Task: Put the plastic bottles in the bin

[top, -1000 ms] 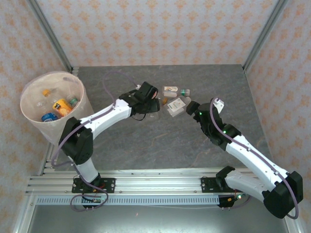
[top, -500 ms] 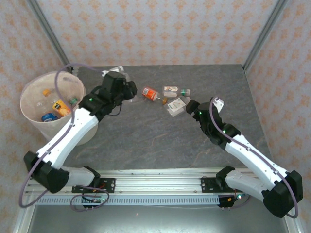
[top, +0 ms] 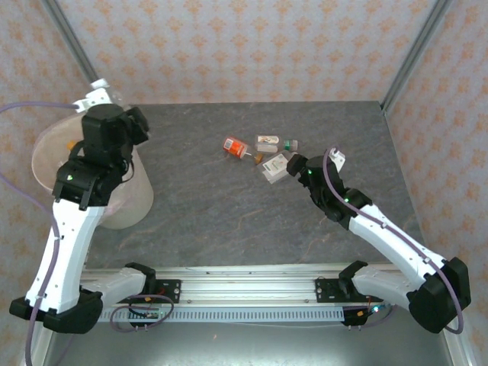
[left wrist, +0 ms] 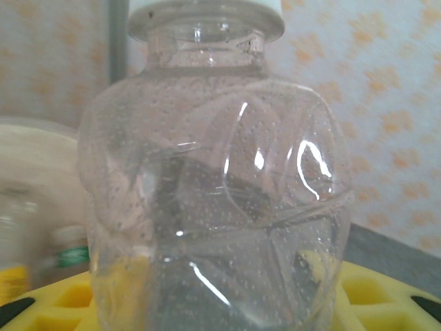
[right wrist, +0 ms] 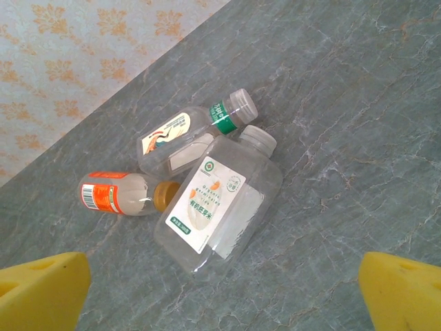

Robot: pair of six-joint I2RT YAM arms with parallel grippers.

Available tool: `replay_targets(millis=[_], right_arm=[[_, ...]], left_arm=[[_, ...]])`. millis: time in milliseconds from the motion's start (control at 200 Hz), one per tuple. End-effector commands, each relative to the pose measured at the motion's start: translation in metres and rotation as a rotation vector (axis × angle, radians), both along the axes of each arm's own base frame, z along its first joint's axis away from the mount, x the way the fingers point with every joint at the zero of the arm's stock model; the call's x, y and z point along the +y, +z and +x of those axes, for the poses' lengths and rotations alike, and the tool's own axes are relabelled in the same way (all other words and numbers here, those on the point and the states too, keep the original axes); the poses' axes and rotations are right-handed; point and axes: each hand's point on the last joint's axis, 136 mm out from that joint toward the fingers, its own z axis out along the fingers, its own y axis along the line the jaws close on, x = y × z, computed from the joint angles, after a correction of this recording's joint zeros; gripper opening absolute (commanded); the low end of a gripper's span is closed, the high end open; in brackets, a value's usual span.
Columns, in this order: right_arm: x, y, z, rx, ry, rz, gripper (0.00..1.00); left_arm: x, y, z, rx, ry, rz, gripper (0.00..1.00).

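Two claws shown: left claw [top: 131,124] clamped on a clear bottle [left wrist: 220,179] over the bin [top: 47,156] at left; right claw [top: 295,165] spread wide beside three bottles [right wrist: 217,207] on the table [top: 229,217].

left gripper [top: 136,123]: swings from table middle out to 9 o'clock, now over bin [top: 44,152], clear bottle [left wrist: 213,186] carried along | orange bottle [top: 235,146]: uncovered near 12 o'clock | bin: stands as before | right gripper [top: 292,163]: edges toward 10 o'clock
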Motion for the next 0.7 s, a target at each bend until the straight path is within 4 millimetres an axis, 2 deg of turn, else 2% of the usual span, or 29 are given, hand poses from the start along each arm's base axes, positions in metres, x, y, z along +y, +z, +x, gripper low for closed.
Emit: replay_targets(millis=[0,205,330,415,545,630,696], right_arm=[[0.002,0.015,0.006,-0.038,-0.009,0.027,1.00],[0.003,0.015,0.007,-0.038,-0.004,0.026,1.00],[0.002,0.016,0.006,-0.038,-0.002,0.023,1.00],[0.000,0.017,0.005,-0.040,-0.006,0.016,1.00],[-0.002,0.016,0.003,-0.041,-0.012,0.009,1.00],[-0.002,0.017,0.002,-0.041,-0.010,0.010,1.00],[-0.003,0.018,0.002,-0.041,-0.011,0.009,1.00]], left_arm=[[0.040,0.001,-0.024,0.048,0.138,0.071,0.47],[0.081,-0.014,-0.037,0.071,0.271,0.014,0.46],[0.096,-0.031,-0.037,0.066,0.308,-0.072,0.47],[0.098,-0.043,-0.030,0.056,0.292,-0.159,0.48],[0.102,-0.062,-0.014,0.068,0.313,-0.244,0.58],[0.103,-0.069,-0.005,0.103,0.325,-0.289,0.78],[0.098,-0.069,0.003,0.104,0.297,-0.319,0.83]])
